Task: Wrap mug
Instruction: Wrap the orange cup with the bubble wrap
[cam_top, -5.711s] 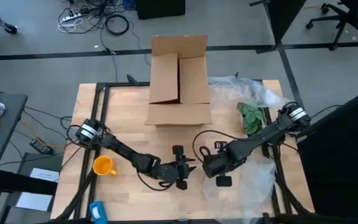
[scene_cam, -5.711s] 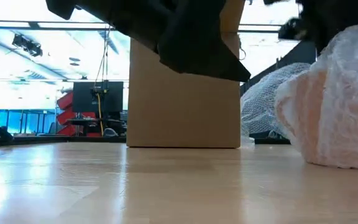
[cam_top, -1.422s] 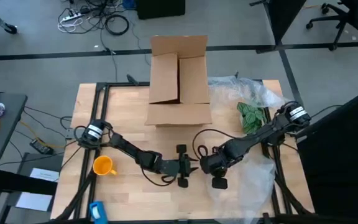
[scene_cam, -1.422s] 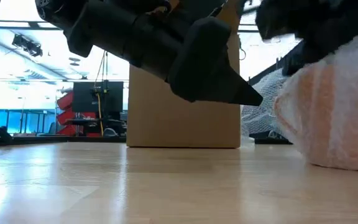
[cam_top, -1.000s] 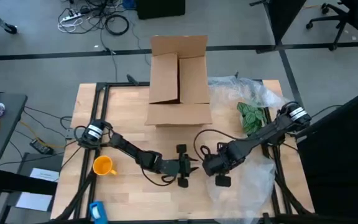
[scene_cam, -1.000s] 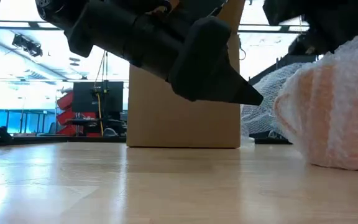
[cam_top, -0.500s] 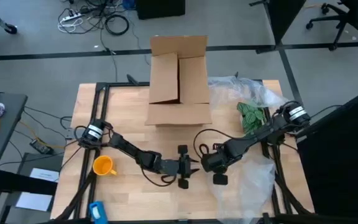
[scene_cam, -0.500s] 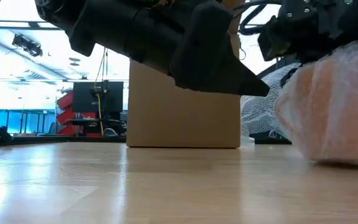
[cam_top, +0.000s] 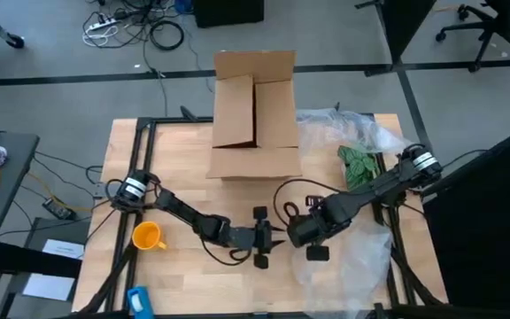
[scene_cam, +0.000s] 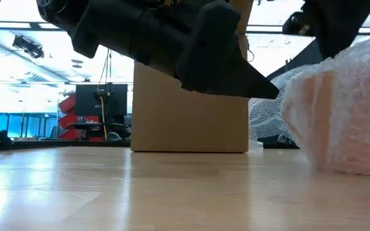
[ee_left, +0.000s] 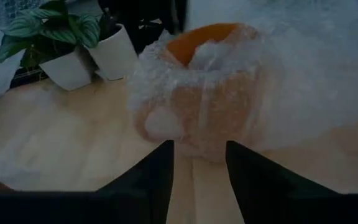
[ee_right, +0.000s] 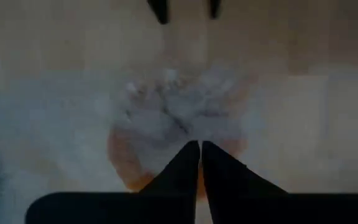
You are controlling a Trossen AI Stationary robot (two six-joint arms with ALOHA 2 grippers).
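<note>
Left hand (ee_left: pixel 199 152) apart facing wrapped mug (ee_left: pixel 204 99); right hand (ee_right: pixel 199 145) together above it.

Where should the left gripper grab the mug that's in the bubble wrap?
Across the round body, below the rim, coming in level from the left gripper's side. The mug stands upright, mouth up, with bubble wrap bunched at the mouth and the handle showing through the wrap at the left, so the sides look like the firmest hold. The left gripper faces it with jaws open.
</note>
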